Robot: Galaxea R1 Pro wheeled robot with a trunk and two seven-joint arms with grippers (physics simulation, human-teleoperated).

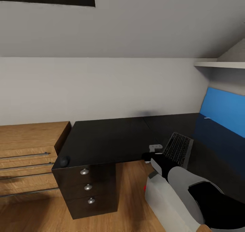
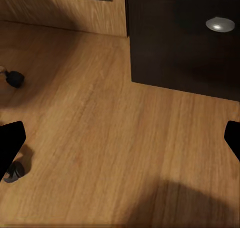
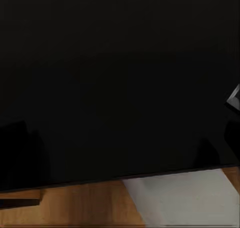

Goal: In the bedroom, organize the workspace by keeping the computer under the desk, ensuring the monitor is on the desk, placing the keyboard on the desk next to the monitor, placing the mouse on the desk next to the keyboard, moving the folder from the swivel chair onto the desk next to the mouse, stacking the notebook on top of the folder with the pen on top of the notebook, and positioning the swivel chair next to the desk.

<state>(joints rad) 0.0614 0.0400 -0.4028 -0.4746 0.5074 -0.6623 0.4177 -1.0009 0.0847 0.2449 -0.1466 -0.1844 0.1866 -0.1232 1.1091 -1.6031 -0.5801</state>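
The glossy black desk (image 1: 109, 136) fills the middle of the head view. The small black mouse (image 1: 64, 161) lies on its front left corner, above the drawers. Further right, the keyboard (image 1: 178, 148) rests on the desk, angled, near the blue back panel (image 1: 224, 111). My right gripper (image 1: 152, 151) hovers open over the desk's front edge, just left of the keyboard, holding nothing. The silver-grey computer (image 1: 163, 201) stands on the floor below that edge. In the right wrist view, my right gripper (image 3: 120, 138) is above the desk (image 3: 120, 62), with the computer (image 3: 180, 198) beneath. My left gripper (image 2: 121, 138) hangs open over the floor.
A light wooden chest of drawers (image 1: 27, 153) stands against the desk's left end. Three round silver knobs (image 1: 84, 171) mark the desk drawers. A white shelf (image 1: 221, 64) juts out at the upper right. Two small black casters (image 2: 15, 78) sit on the plank floor (image 2: 110, 138).
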